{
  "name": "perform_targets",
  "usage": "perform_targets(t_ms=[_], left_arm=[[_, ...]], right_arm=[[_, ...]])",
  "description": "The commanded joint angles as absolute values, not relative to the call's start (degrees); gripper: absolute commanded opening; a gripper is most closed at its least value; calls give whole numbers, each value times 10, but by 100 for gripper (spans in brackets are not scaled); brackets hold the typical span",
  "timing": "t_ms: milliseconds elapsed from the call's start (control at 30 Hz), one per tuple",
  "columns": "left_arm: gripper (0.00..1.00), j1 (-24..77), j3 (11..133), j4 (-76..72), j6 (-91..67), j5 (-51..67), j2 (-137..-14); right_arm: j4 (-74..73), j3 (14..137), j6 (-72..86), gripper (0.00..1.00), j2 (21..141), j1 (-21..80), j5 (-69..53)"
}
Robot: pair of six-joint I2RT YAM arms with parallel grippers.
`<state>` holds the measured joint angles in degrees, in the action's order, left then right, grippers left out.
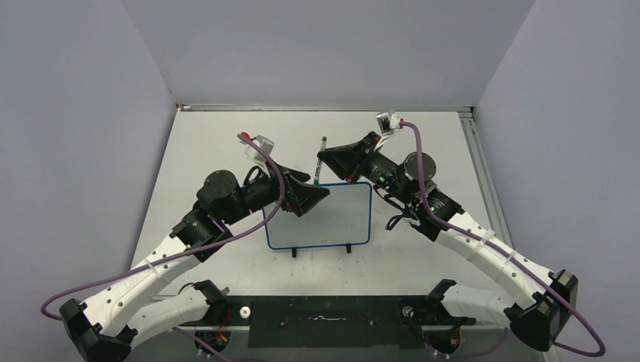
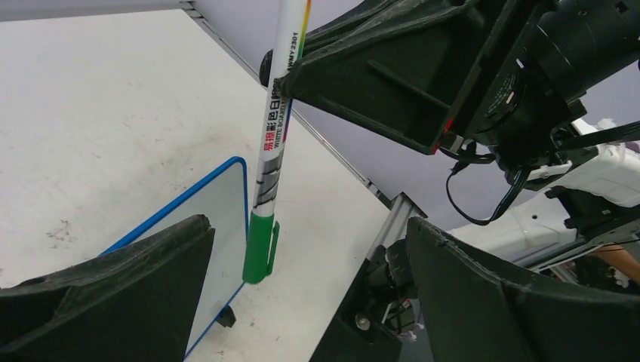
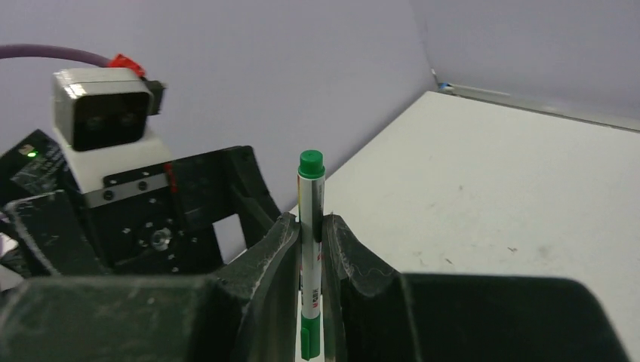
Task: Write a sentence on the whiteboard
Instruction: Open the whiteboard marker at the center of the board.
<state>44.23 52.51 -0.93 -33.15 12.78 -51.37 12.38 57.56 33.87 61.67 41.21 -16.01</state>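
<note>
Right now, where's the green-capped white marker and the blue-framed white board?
green-capped white marker (image 2: 276,124): left wrist view, printed barrel.
blue-framed white board (image 1: 332,219): top external view, bare white face.

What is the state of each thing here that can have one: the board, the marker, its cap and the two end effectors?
whiteboard: blank, no writing visible.
marker: gripped around its barrel, off the table.
cap: on the marker.
right end effector: shut on the marker.
left end effector: open, holding nothing.
</note>
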Motion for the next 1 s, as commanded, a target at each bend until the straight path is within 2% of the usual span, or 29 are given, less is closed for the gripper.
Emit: perform_targets(t_ms=[0, 100, 133, 167, 300, 333, 500, 600, 700, 767, 833, 933, 967], left_arm=[[100, 445, 518, -86, -395, 148, -508], [100, 447, 506, -64, -388, 126, -490], [96, 447, 501, -59, -387, 120, -485], [90, 447, 500, -54, -387, 117, -483], [52, 448, 512, -43, -379, 148, -499], [48, 448, 518, -39, -375, 152, -503], [34, 448, 515, -44, -359, 148, -501], [21, 447, 512, -49, -346, 149, -497], [14, 447, 511, -51, -327, 156, -493], [5, 448, 511, -50, -313, 161, -489], [0, 448, 510, -40, -301, 163, -486], [0, 447, 514, -16, -269, 176, -482], [0, 447, 518, -4, -252, 182, -480]], right_arm=[[277, 583, 374, 5, 627, 429, -213], [302, 574, 386, 5, 628, 432, -214], [306, 572, 390, 5, 628, 433, -215], [309, 571, 391, 5, 629, 432, -216], [314, 570, 393, 5, 632, 433, -217], [314, 569, 393, 5, 632, 433, -218], [303, 566, 396, 5, 629, 433, -218], [298, 560, 399, 5, 628, 433, -223], [288, 551, 399, 5, 624, 433, -223], [282, 545, 400, 5, 622, 432, -223], [272, 541, 400, 5, 620, 431, -226], [248, 541, 399, 5, 620, 430, -236], [229, 545, 397, 10, 618, 427, -239]])
